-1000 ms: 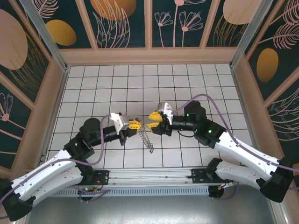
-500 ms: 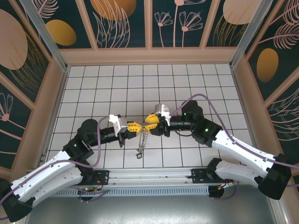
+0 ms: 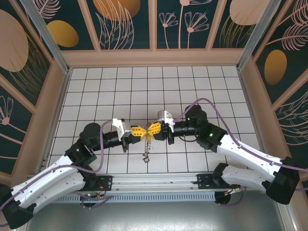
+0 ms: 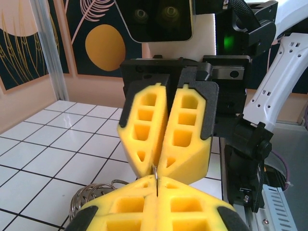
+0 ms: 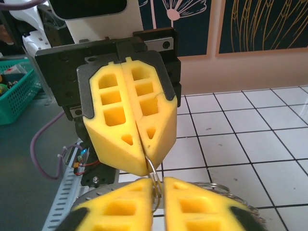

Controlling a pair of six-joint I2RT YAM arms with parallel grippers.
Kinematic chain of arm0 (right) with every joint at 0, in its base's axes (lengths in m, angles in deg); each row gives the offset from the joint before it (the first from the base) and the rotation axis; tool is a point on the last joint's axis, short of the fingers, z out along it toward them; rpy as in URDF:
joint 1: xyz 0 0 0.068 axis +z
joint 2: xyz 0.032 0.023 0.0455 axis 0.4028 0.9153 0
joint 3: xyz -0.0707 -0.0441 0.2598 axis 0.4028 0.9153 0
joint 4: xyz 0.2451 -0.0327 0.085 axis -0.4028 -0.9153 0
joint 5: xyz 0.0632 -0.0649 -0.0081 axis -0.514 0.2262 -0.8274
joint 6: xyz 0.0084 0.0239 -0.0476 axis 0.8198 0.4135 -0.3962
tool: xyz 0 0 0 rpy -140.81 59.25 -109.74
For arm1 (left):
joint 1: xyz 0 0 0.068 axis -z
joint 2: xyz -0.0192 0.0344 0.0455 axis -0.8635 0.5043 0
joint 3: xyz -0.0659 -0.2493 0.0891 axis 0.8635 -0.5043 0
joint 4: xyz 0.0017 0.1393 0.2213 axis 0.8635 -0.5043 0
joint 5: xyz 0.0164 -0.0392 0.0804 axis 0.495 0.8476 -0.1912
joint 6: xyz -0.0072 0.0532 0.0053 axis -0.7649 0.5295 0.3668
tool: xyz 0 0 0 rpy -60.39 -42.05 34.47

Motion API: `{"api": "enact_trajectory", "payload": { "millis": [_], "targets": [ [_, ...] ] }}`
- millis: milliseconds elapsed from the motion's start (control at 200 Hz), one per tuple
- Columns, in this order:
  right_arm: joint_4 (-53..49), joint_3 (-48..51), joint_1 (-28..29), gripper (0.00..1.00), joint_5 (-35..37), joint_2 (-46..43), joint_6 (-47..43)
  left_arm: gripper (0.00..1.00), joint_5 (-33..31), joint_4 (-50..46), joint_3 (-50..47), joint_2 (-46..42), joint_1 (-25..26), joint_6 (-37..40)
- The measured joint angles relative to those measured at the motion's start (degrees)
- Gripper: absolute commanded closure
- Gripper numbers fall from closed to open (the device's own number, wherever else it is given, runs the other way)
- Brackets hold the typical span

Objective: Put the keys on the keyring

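Over the tiled floor's middle my left gripper (image 3: pixel 143 131) and right gripper (image 3: pixel 152 128) meet tip to tip. Both are shut on the keyring (image 4: pixel 156 174), a thin metal loop pinched edge-on between the two pairs of yellow fingers. In the right wrist view the keyring (image 5: pixel 153 174) runs from the left gripper (image 5: pixel 144 164) above into my right gripper (image 5: pixel 158 191) below. The keys (image 3: pixel 147 150) dangle as a slim grey chain under the fingertips, down toward the floor. Bunched metal loops (image 4: pixel 90 196) hang below the place where my grippers meet.
White tiled floor (image 3: pixel 211 91) is boxed in by patterned walls (image 3: pixel 127 24). A metal rail (image 3: pixel 159 185) with both arm bases runs along the near edge. A teal basket (image 5: pixel 17 91) sits outside the pen, behind the left arm.
My right gripper moved left to meet the left one and shut on the keyring. The dangling keys swung from a slant to hang straighter. The left gripper stayed shut.
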Motion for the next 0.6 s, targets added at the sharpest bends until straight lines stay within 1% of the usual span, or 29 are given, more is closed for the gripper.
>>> {"api": "enact_trajectory", "payload": {
  "millis": [150,295,435,596],
  "targets": [
    [-1.1,-0.2,0.3,1.0,1.8,0.0,-1.0,1.0,-0.5,-0.3,0.0,0.1,0.0,-0.2],
    [-8.0,-3.1,1.0,1.0,5.8,1.1,-4.5,1.0,-2.5,-4.1,1.7,2.1,0.0,0.5],
    [-15.0,-7.6,1.6,1.0,10.3,3.7,-7.9,0.91,-4.9,-8.6,4.7,4.9,-0.1,1.6],
    [-19.9,-10.2,3.2,1.0,13.9,5.0,-10.7,0.9,-5.8,-11.0,5.7,6.7,0.0,2.2]
  ]
}}
